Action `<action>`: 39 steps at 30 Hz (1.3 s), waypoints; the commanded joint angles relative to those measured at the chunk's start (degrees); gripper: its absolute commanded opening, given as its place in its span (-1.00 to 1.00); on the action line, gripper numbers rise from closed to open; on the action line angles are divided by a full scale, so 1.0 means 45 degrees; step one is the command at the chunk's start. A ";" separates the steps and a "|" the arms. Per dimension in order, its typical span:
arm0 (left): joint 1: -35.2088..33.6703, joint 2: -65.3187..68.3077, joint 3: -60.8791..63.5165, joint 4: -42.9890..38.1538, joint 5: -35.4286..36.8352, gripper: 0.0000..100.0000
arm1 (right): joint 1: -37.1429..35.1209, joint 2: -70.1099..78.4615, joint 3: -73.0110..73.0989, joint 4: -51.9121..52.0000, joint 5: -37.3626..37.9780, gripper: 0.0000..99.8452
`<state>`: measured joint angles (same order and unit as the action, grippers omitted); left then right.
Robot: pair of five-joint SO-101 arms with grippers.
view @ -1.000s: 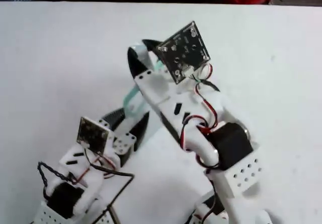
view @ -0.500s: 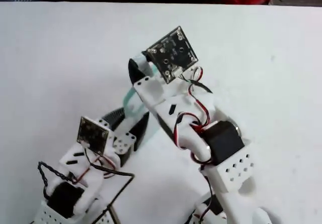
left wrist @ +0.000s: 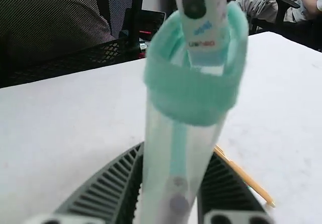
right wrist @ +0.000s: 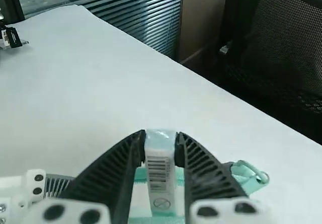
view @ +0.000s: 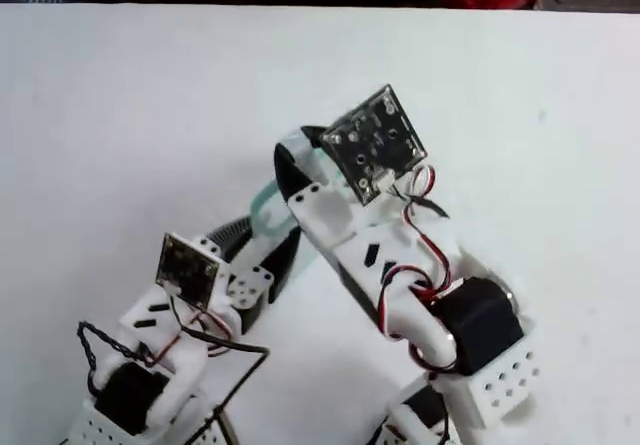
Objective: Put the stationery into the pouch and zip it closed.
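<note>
The clear pouch (left wrist: 191,93) with a teal rim stands between the black fingers of my left gripper (left wrist: 173,153), which is shut on it. In the high view the pouch (view: 265,200) runs from the left gripper (view: 258,243) up to the right gripper (view: 300,150). My right gripper (right wrist: 160,138) is shut on a white labelled stationery stick (right wrist: 158,171). The stick (left wrist: 198,12) sits at the pouch's open teal mouth, its end inside the rim. The pouch's teal zip tab (right wrist: 249,174) lies just beyond the right fingers.
A yellow pencil (left wrist: 246,177) lies on the white table (view: 120,115) beside the pouch. Both arms crowd the near middle of the table. Chairs and window blinds stand beyond the far edge.
The right arm swung left, then came back right and toward the near side, still holding the stick at the pouch mouth. The left arm stayed put.
</note>
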<state>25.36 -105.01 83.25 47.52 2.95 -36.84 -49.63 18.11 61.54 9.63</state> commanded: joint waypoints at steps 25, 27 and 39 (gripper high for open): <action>0.0010 0.0068 -0.0059 -0.0020 0.0195 -0.71 | 0.0010 -0.0928 0.1582 -0.0400 0.1915 -0.41; 0.0010 0.0068 -0.0059 -0.0020 0.0195 -0.71 | 0.0615 -0.1143 0.1250 -0.0400 0.1915 -0.49; 0.0029 0.0068 -0.0039 -0.0020 0.0156 -0.71 | 0.7531 0.1553 -0.1016 0.1280 0.1778 -0.64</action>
<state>24.92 -105.01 83.25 47.52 2.95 -9.14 -45.76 16.00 66.90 17.54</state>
